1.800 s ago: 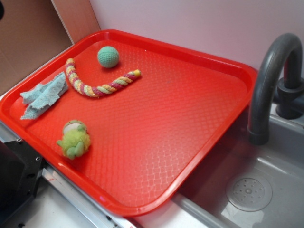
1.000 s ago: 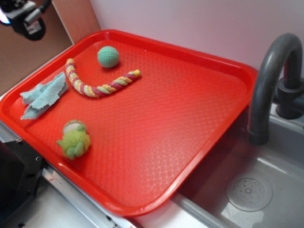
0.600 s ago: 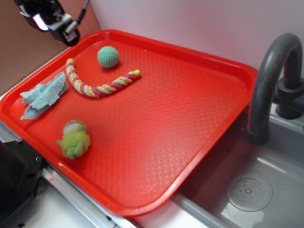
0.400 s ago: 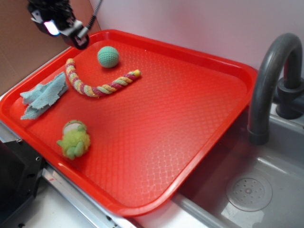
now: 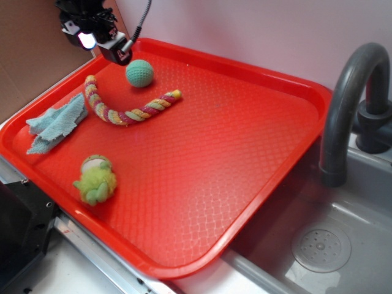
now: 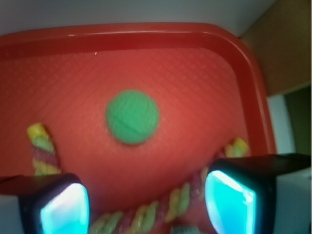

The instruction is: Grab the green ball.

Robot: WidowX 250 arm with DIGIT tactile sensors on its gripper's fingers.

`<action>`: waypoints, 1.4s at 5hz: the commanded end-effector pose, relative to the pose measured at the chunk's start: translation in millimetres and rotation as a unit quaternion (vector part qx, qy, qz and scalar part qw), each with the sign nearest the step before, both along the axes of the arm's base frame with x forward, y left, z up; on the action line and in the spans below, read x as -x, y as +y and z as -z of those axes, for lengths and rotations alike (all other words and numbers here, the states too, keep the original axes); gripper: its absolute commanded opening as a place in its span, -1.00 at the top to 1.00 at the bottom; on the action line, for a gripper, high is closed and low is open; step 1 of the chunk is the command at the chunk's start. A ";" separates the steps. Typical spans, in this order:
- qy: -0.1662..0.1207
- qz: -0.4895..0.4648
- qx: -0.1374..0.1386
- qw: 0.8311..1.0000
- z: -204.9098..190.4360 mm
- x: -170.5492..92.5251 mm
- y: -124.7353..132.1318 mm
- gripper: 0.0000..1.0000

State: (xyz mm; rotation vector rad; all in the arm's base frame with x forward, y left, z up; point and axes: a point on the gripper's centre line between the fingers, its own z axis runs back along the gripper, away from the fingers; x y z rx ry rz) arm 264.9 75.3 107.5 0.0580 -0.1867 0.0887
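- Big red tray (image 5: 245, 141) fills the counter, its right edge hanging over a grey sink (image 5: 343, 245) with a curved faucet (image 5: 343, 104).
- Gripper (image 5: 116, 54) hovers over the tray's far left corner, a small light glowing on it; in the wrist view the fingers (image 6: 229, 197) stand wide apart, nothing between them.
- Rope toy (image 5: 125, 105), striped pink, yellow and green, curves across the tray's far left part.
- Pale blue cloth (image 5: 56, 122) lies crumpled by the left rim.
- Fuzzy lime plush (image 5: 95, 179) sits near the front rim.
- Green ball (image 5: 139, 73) rests on the tray just right of the gripper, apart from it, just beyond the rope; the wrist view has it centred ahead (image 6: 132, 117) of the open fingers.
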 end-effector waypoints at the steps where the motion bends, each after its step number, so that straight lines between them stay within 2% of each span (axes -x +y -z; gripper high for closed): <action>1: -0.013 0.028 0.045 0.999 13.4 -42.3 16.8 -1.00; 3: 0.027 0.077 0.070 0.994 43.6 -59.8 -1.2 -1.00; 4: 0.041 0.089 0.076 0.992 50.3 -54.9 -8.4 -1.00; 5: 0.063 0.091 0.075 0.991 56.6 -46.2 -16.9 -0.60; 6: 0.058 0.080 0.073 0.992 50.6 -39.3 -16.2 1.00; 7: 0.059 0.065 0.064 0.994 46.9 -38.7 -14.0 1.00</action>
